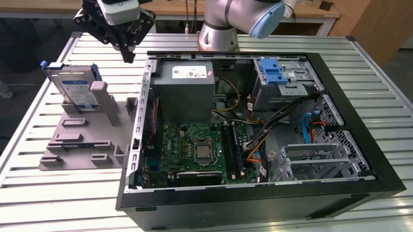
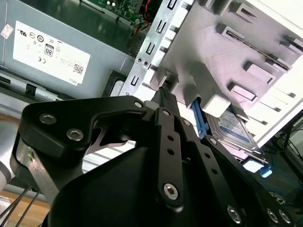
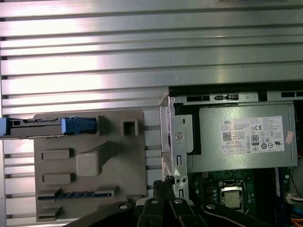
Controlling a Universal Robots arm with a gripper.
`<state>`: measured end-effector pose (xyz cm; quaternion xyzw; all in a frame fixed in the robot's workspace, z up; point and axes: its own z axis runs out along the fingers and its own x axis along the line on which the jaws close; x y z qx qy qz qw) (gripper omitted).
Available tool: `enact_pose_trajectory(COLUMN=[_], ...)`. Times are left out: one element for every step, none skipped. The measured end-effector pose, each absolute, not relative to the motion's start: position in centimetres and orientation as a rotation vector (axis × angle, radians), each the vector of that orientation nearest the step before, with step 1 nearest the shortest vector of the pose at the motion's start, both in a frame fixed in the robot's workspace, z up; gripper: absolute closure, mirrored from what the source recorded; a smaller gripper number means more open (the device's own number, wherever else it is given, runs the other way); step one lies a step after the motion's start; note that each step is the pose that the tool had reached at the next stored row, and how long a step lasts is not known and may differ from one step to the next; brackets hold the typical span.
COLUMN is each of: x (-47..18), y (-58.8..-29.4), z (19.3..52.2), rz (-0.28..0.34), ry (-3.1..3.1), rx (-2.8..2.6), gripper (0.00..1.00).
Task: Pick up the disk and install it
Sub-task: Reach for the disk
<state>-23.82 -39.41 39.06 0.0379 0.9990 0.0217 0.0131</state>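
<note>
Over tabletop (image 1: 65, 203), near case (image 1: 380, 164) corner: gripper (image 1: 129, 59) closed, holding nothing. Disk (image 1: 76, 92) upright in holder (image 1: 84, 140), apart from gripper.

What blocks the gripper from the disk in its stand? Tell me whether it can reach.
Probably yes. The disk stands on edge in the grey stand, its top edge uncovered; the gripper hovers nearby, outside the computer case.
</note>
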Motion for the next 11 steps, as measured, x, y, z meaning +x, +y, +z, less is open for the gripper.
enact_pose_trajectory(x=[-25.2, -25.3, -25.4, -25.49, -25.59, -25.69, -25.77, -25.85, -25.94, -26.02, -26.07], y=[-39.41, -39.41, -39.41, -39.4, -39.4, -39.39, -39.38, -39.36, -39.34, -39.33, -39.33], z=[39.03, 39.02, 39.02, 39.02, 39.02, 39.01, 39.01, 39.01, 39.0, 39.0, 39.0], rz=[0.068, 0.068, 0.068, 0.068, 0.068, 0.068, 0.068, 0.068, 0.068, 0.068, 0.068], ry=[3.113, 3.112, 3.112, 3.113, 3.113, 3.112, 3.112, 3.113, 3.112, 3.112, 3.112], rx=[0.118, 0.118, 0.118, 0.118, 0.118, 0.118, 0.118, 0.118, 0.118, 0.118, 0.118], gripper=[0.89, 0.89, 0.89, 0.89, 0.89, 0.89, 0.89, 0.89, 0.89, 0.89, 0.89])
